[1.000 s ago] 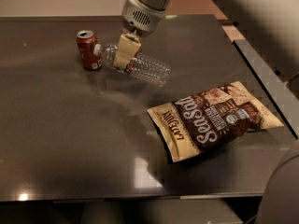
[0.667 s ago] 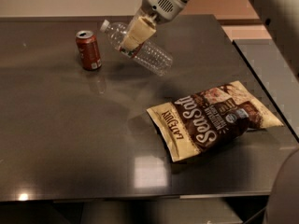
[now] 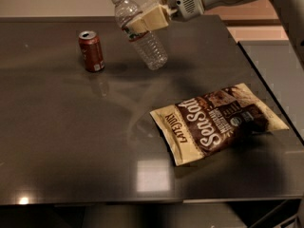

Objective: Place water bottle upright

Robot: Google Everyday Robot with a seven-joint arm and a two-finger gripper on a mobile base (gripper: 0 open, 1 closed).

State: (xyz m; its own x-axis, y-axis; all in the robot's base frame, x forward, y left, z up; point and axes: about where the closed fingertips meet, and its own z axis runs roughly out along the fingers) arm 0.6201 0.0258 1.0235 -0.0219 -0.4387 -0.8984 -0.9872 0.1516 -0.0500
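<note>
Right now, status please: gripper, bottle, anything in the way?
Gripper shut on small clear ribbed plastic water bottle, around its upper body. Bottle tilted, cap up-left, not upright. Red soda can standing left, apart.

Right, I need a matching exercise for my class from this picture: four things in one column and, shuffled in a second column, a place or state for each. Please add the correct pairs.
Column 1
1. water bottle
2. soda can
3. snack bag
4. gripper

Column 2
A. lying flat on the table, right of the middle
B. shut on the upper part of the bottle, near the top of the picture
C. standing upright on the table, on the left
D. held in the air, tilted, cap pointing up and to the left

Pairs: 1-D, 2-C, 3-A, 4-B
</note>
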